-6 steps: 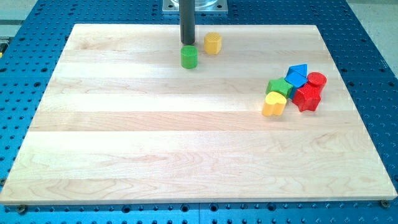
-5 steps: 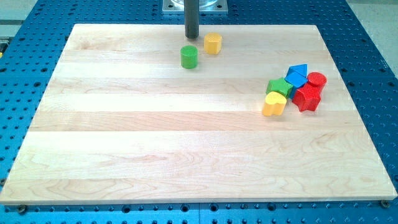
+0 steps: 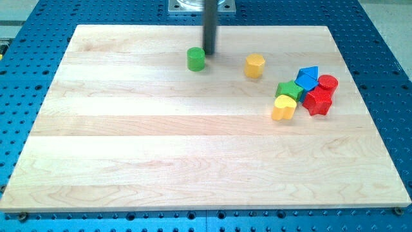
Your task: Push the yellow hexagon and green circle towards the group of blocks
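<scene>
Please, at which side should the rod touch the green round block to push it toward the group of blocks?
Touch the green round block on its side facing the view's left, since the group lies to the view's right and slightly lower. My tip now stands on its right, so it must probably go around first. The curved wall calls for centred contact.

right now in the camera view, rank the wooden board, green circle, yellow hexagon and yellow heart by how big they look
1. Wooden board, by far the largest.
2. Yellow heart.
3. Yellow hexagon and green circle: alike, not ranked; both also sit farther up the view.
</scene>
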Controlling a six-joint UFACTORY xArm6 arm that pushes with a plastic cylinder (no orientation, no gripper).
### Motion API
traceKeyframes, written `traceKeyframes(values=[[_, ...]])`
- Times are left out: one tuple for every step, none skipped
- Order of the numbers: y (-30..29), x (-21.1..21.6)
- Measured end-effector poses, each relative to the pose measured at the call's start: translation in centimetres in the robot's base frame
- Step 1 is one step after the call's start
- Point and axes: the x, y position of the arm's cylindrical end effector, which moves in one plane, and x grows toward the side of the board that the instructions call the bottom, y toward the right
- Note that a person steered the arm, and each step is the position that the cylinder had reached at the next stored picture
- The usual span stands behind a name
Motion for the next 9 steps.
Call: traceKeyframes(values=[[-1.0,2.9],[-1.0,5.1],[4.6,7.6],[5.4,3.0],[14.6,3.4],[18.1,3.8],[19.3,5.3],[16.3,8.4],[19.0,4.7]])
